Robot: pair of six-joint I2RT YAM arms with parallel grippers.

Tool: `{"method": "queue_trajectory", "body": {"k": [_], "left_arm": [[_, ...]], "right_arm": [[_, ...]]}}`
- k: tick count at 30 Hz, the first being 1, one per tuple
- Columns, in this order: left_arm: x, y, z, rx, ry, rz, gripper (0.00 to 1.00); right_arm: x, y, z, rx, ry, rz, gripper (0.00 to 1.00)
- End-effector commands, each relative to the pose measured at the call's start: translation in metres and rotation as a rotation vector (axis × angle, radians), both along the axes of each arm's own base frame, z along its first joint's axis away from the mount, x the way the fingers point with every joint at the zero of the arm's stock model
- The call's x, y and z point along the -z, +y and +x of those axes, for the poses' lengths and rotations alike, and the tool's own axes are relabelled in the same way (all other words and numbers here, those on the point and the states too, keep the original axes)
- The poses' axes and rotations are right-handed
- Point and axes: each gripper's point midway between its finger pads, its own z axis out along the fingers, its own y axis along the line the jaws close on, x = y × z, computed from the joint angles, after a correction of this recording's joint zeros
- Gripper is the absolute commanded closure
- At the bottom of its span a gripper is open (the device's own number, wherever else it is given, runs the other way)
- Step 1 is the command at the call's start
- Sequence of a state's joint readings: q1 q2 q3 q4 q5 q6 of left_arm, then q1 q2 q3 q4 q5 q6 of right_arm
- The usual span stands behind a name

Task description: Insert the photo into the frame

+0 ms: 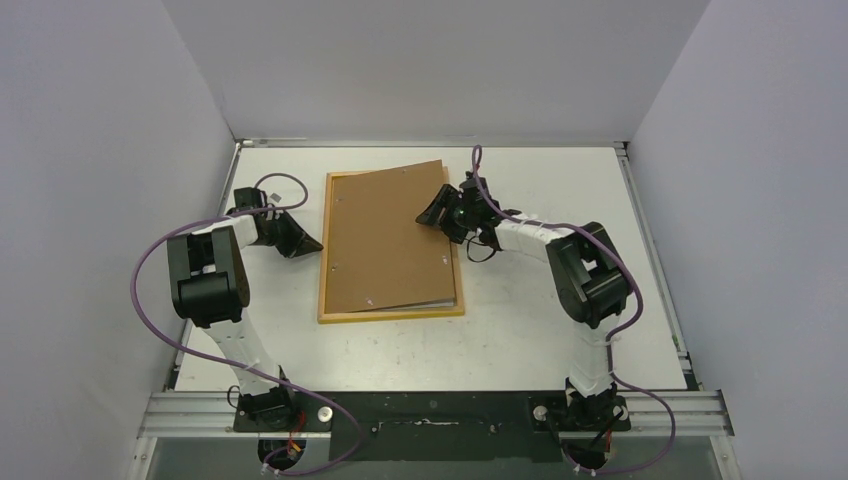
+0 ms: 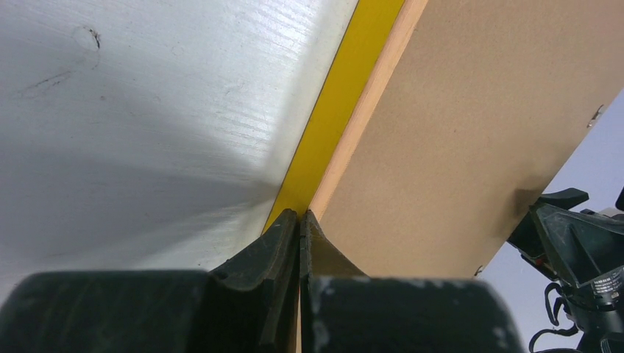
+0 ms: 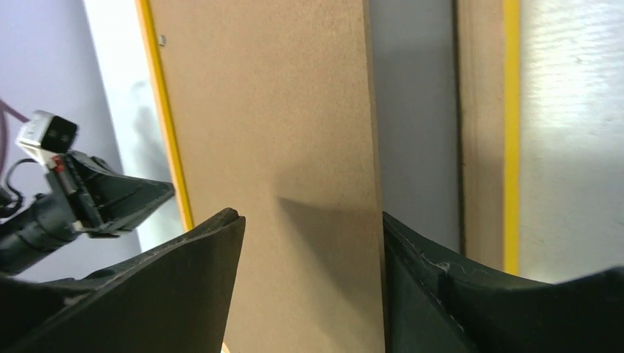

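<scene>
A: Where do we stand? The frame (image 1: 390, 314) lies face down on the surface (image 1: 530, 330). The board (image 1: 385, 240) sits skewed on it, its far right corner poking past the rail.

B: Our right tool (image 1: 433, 212) hangs over the board's right side, nearer than that corner, with its jaws apart, gripping nothing. The board's right edge runs between the fingers. Our left tool (image 1: 308, 241) is closed on nothing, with its tips at the frame's left rail.

A: Then the risk we see is the board. If we press it down crooked, it'll ride on the rail instead of dropping into the recess. It could also crease whatever lies beneath.

B: A push from the right could also slide the whole frame unless the left tool really braces it. We think it does, but the contact is hard to confirm.

A: And the photo?

B: We can't see it plainly. We take it to be under the board, inside the frame. In the right wrist view, the grey strip (image 3: 412, 110) between board and right rail may be its white back or bare glass. We can't tell which.

A: The tabs (image 2: 596, 115) on the board are too small for us to read, too.
</scene>
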State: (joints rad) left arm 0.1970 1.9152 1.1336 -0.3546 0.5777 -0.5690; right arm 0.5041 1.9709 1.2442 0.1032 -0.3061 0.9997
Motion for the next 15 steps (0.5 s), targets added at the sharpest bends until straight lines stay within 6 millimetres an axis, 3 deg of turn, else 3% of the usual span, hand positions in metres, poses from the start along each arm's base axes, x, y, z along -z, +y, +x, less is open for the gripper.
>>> {"method": "queue_trajectory", "body": {"k": [1,10,15], "left_arm": [[0.011,-0.001,-0.004,0.012,0.036,0.014,1.00],[0.015,-0.001,-0.002,0.010,0.047,0.012,1.00],[0.013,0.000,0.001,0.011,0.044,0.012,1.00]], "right_arm": [[-0.023,-0.013,0.009,0.004,-0.045,-0.058,0.38],[-0.017,-0.025,0.014,-0.043,-0.040,-0.123,0.37],[-0.018,-0.011,0.016,-0.089,-0.043,-0.044,0.44]]}}
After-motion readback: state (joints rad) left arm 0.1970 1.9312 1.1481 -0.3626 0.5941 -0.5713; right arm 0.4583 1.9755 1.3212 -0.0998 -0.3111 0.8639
